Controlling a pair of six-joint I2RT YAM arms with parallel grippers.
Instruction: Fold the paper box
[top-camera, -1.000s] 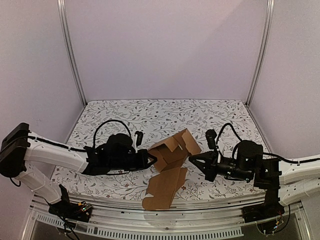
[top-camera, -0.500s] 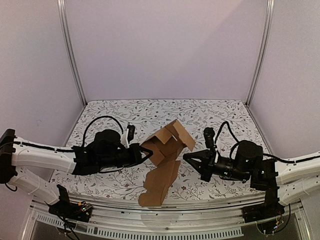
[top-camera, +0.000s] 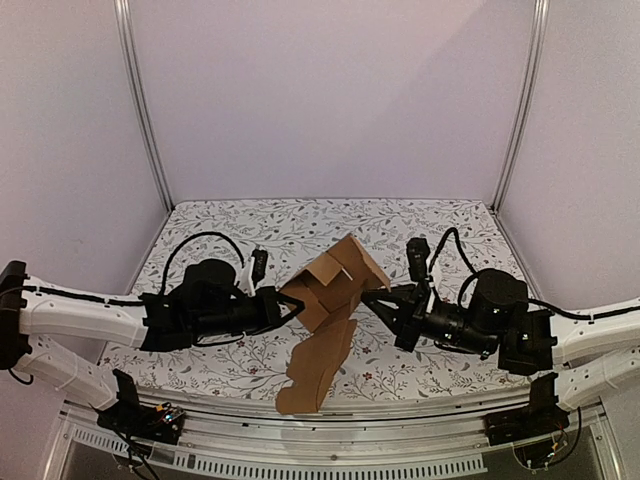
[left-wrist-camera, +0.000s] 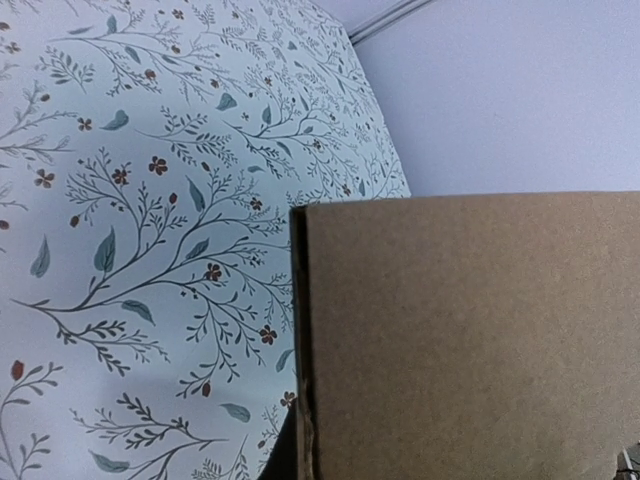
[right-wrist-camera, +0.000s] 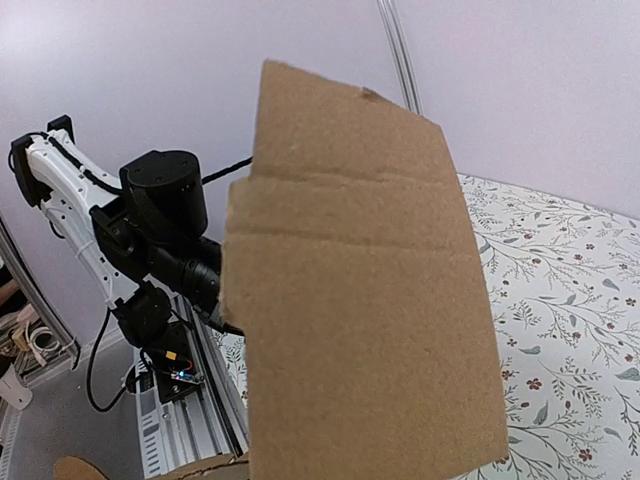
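The paper box (top-camera: 335, 285), half-formed, hangs in the air over the near middle of the flower-patterned table (top-camera: 300, 225). Its upper panels are folded into an open shell and a long flap (top-camera: 315, 372) dangles towards the table's near edge. The left gripper (top-camera: 287, 305) has its fingers pinched almost together on the box's left edge and appears to carry all the weight. The right gripper (top-camera: 372, 299), fingers fully closed with nothing between them, sits at the box's right side; whether it actually touches cannot be told. The likely risk: a push from those closed tips could twist the thin cardboard in its single pinch, slip it free, or crease a panel off its score line, while the loose flap may snag on the table
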